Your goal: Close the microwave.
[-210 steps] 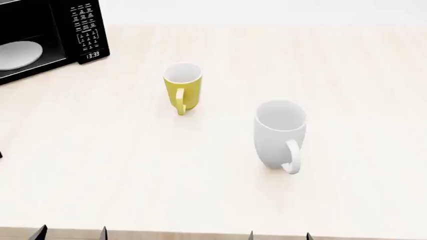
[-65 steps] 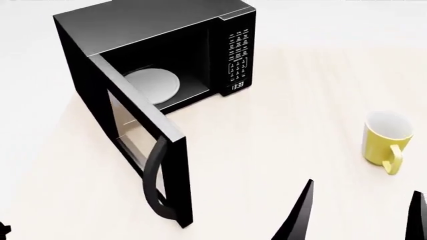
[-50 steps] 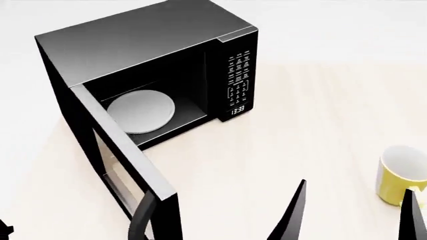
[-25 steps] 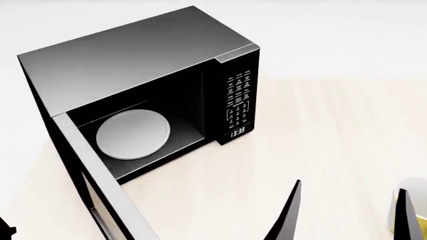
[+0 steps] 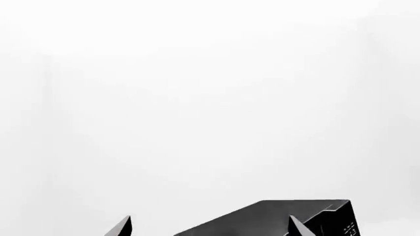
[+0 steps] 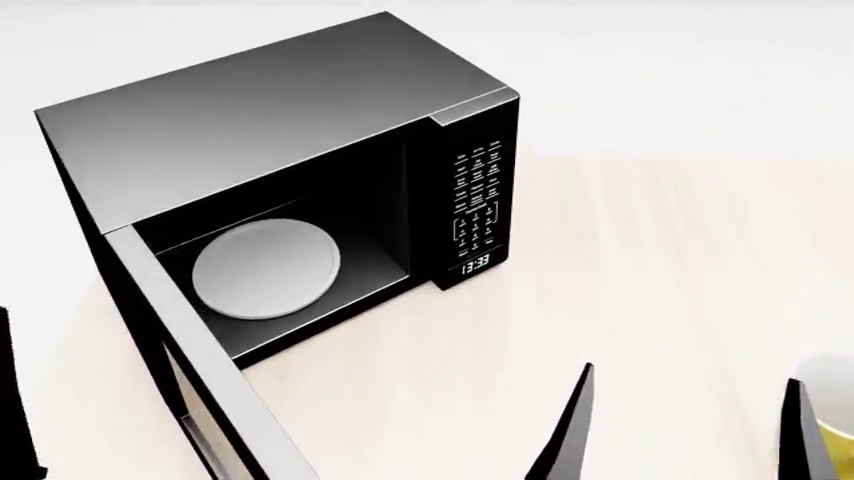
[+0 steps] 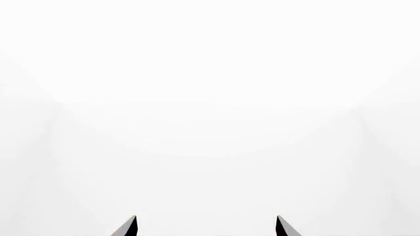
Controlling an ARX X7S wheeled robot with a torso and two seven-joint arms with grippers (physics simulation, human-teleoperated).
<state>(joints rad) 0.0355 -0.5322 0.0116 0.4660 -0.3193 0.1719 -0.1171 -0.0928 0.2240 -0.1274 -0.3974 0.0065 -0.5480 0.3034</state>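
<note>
head view, microwave (image 6: 267,130) door (image 6: 200,390) open, handle cut off; yellow mug (image 6: 838,420) half hidden

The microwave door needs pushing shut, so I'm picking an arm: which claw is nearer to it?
Left. The left claw sits at the view's edge, just beside the open microwave door. The right claw hangs across the table, by the yellow mug.

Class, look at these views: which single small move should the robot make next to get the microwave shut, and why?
Probably bring the left gripper in behind the outer face of the door. The microwave stands wide open, turntable plate exposed, and both grippers are open and touch nothing.
</note>
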